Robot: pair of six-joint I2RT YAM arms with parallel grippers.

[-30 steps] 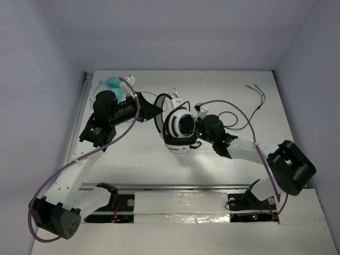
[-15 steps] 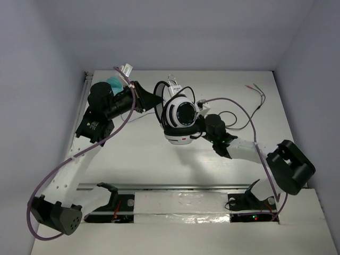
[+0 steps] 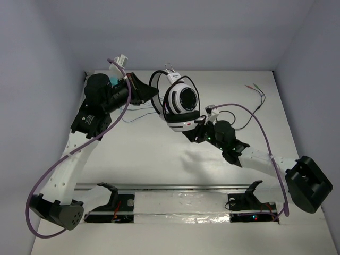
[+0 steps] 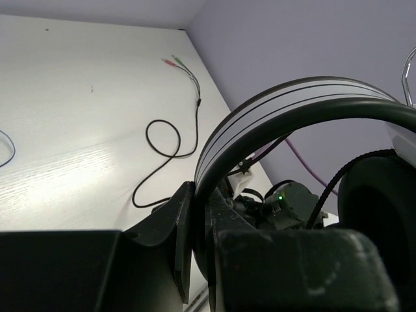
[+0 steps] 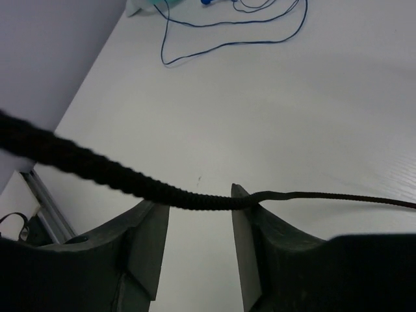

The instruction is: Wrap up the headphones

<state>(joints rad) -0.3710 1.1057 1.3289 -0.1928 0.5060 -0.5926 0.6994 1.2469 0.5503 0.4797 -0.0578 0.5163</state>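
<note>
I have the left gripper (image 4: 198, 208) clamped on the band (image 4: 292, 97), holding the headphones (image 3: 180, 106) above the bench (image 3: 138, 154) to leave wrapping room. The right gripper (image 5: 195, 208) stands part-open, and the cable (image 5: 162, 192) runs loosely through it, as I judge, for guiding.

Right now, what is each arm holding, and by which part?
The left gripper clamps the headphones by the white headband. The right gripper has open jaws; the black cable only runs across them.
</note>
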